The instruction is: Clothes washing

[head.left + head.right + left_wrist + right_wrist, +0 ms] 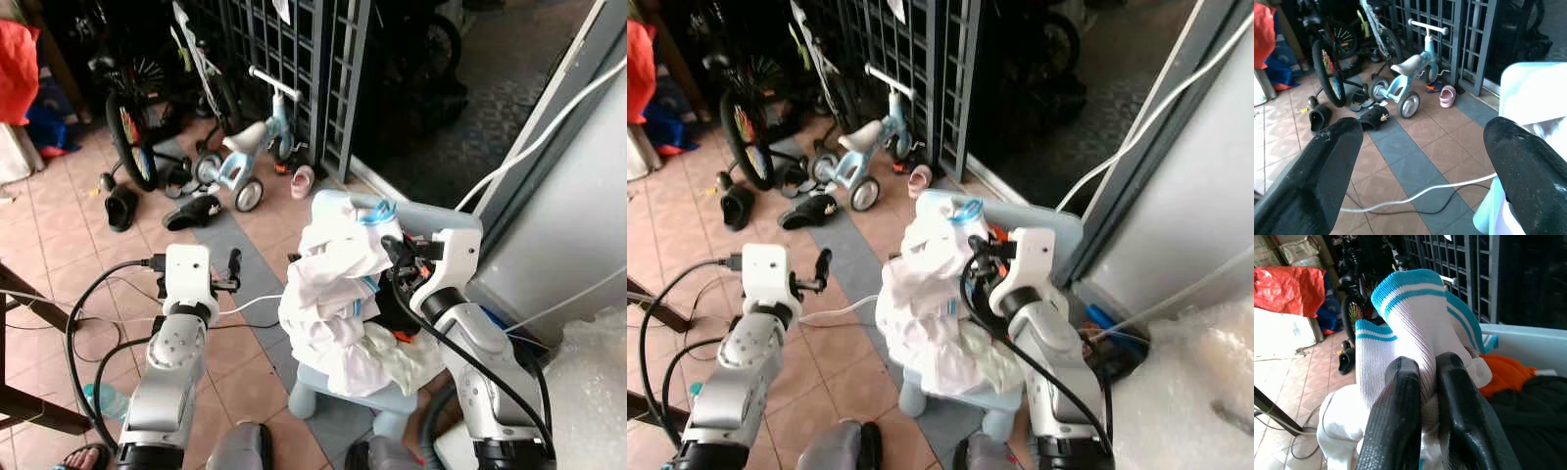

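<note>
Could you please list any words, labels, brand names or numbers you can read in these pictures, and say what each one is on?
There is no readable text in any view.
The white garment with blue stripes held by the right gripper: stripes, no lettering.
The small blue tricycle: no legible brand.
The boxes behind the red bag: any print is too blurred to read.
The left gripper is open and bears no label.

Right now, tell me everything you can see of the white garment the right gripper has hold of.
The white garment looks like ribbed knit cloth with turquoise-striped cuffs. The right gripper pinches it between both fingers, raised above the pale blue chair. Its folds hang onto the clothes heaped there, beside orange and dark pieces.
</note>
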`<state>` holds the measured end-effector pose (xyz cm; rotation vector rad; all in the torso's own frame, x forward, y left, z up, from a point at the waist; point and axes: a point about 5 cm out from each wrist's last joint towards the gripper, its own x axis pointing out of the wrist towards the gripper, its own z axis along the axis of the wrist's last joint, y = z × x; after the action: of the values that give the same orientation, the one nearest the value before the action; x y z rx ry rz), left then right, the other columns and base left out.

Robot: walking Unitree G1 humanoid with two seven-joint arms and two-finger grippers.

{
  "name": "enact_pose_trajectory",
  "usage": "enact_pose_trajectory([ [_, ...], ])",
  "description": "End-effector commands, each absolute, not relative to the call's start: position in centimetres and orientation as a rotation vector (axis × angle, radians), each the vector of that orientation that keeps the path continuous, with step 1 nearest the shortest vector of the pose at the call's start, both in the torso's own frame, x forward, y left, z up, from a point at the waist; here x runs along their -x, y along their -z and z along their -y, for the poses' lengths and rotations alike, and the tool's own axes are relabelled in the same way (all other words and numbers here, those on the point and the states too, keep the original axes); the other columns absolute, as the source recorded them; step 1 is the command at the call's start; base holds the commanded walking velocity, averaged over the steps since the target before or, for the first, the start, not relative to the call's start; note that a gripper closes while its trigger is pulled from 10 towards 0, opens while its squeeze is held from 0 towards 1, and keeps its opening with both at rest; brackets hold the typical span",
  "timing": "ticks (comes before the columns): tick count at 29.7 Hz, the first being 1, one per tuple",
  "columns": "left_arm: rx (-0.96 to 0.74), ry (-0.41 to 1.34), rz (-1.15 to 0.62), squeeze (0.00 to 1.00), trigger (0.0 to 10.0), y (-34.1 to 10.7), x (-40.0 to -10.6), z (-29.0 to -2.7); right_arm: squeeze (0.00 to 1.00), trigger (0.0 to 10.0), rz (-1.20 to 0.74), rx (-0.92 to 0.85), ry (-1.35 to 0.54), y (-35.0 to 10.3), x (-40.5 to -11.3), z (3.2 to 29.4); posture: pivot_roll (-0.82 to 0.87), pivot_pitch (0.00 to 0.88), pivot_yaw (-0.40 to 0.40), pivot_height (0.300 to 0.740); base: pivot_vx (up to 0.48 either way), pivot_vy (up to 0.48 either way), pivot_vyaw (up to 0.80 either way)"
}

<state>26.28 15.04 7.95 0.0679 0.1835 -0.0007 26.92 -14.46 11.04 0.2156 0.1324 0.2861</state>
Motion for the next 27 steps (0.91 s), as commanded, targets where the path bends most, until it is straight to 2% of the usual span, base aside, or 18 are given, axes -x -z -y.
enact_pose_trajectory([
  [1, -0.081, 0.004, -0.182, 0.0, 10.0, -8.0, -26.6, -15.1, 0.0, 10.0, -0.116, -0.211, -0.277, -11.5, -26.9, 14.5, -0.05, 0.0, 0.013, 0.74, -0.322, 0.0, 0.0],
  [19, -0.078, 0.013, -0.177, 0.0, 10.0, -7.9, -26.9, -14.6, 0.0, 10.0, -0.004, -0.12, -0.257, -14.5, -28.7, 14.8, -0.07, 0.0, 0.005, 0.74, -0.287, 0.0, -0.74],
  [27, -0.064, 0.024, -0.133, 0.0, 10.0, -8.9, -27.9, -14.5, 0.0, 10.0, 0.04, -0.079, -0.23, -15.4, -29.3, 14.9, -0.08, 0.0, 0.003, 0.74, 0.0, 0.0, -0.79],
])
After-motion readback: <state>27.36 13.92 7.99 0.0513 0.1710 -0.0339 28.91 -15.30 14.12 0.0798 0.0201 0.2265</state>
